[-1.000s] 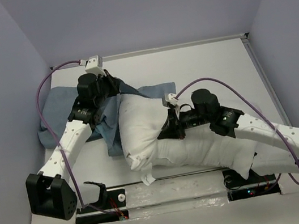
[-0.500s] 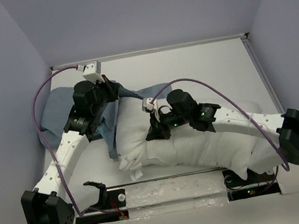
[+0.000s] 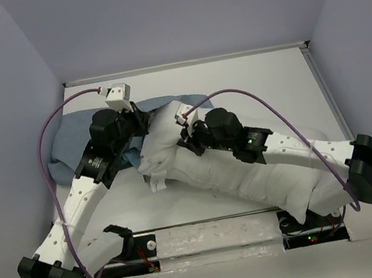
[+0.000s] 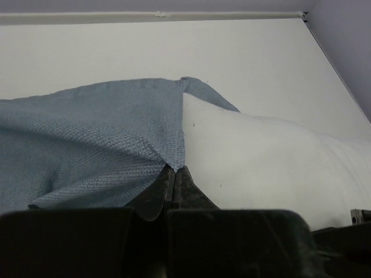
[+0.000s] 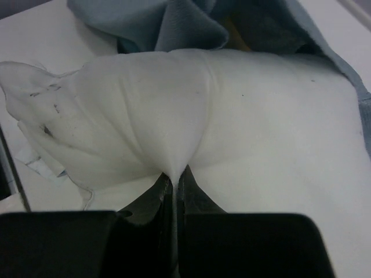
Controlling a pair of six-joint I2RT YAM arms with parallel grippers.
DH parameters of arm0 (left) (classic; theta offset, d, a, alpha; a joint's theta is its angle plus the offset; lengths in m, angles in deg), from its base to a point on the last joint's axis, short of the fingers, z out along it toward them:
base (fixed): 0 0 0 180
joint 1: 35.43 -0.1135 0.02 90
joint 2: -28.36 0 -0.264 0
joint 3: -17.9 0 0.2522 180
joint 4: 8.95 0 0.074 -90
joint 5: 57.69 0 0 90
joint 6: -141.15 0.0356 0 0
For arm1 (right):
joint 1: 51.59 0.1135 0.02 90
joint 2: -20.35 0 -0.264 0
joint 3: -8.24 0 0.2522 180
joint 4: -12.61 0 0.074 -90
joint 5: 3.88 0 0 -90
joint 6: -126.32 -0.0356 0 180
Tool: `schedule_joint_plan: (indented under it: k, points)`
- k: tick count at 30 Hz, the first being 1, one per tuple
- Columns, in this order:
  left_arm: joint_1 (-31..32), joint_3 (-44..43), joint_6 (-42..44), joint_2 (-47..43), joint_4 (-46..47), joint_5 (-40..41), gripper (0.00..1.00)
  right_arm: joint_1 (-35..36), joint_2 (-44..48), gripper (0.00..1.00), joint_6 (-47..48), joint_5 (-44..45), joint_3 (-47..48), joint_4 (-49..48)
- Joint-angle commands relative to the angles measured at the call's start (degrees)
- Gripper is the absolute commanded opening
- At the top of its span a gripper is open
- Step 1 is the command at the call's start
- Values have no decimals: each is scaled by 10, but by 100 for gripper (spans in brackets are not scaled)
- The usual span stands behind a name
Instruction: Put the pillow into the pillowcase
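Note:
The white pillow point(image 3: 249, 175) lies slanted from the near right up to the table's middle, its tagged corner point(image 3: 156, 184) pointing left. The blue-grey pillowcase point(image 3: 72, 140) lies crumpled at the far left. My left gripper point(image 3: 142, 121) is shut on the pillowcase's edge point(image 4: 168, 145), held against the pillow's far end point(image 4: 261, 156). My right gripper point(image 3: 189, 137) is shut on a pinch of the pillow's cloth point(image 5: 174, 150) near that end. In the right wrist view the pillowcase's folds point(image 5: 191, 23) gape just beyond the pillow.
Lilac walls close in the white table point(image 3: 261, 76) on three sides. Purple cables point(image 3: 54, 122) loop over both arms. A pale grey mount rail point(image 3: 217, 237) runs along the near edge between the arm bases.
My right gripper has dragged the pillow's end up and to the left, towards the pillowcase. My left gripper has stayed by the pillowcase's edge while its base joint swung left.

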Motion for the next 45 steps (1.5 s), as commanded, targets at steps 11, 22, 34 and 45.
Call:
schedule_joint_plan:
  k: [11,22,34,45]
  points:
    - [-1,-130,64,-35,-93,86,0,-8,-27,0,32,233,-23,-177]
    - [0,-75,77,-56,-154,89,0,-50,-74,0,-67,313,37,-162]
    - [0,-148,82,-24,-191,190,0,-88,-129,0,-121,471,111,-127]
    - [86,-309,47,112,-185,-2,0,-81,-206,0,-189,509,182,-87]
